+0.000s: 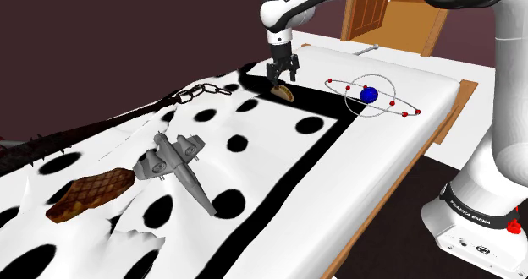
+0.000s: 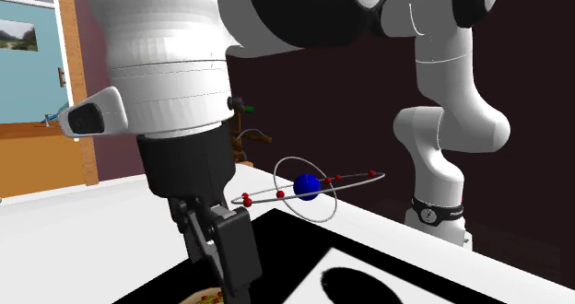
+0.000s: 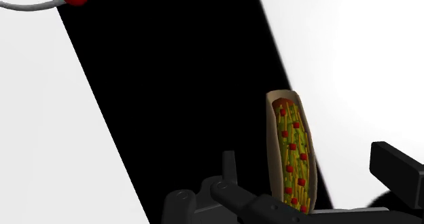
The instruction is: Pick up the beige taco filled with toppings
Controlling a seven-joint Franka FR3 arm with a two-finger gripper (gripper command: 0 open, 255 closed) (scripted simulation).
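Note:
The beige taco, filled with yellow-green shreds and red bits, lies on the black band of a white and black spotted cover. My black gripper is open, and the taco lies lengthwise between its two fingers, nearer one than the other; neither finger visibly touches it. In the shoulder view the gripper hangs upright right above the taco. In the second exterior view the fingers reach down to the taco at the lower edge.
A blue ball with grey rings and red beads stands just to the shoulder view's right of the taco. A dark chain lies to its left. Nearer are a grey toy plane and a brown slab.

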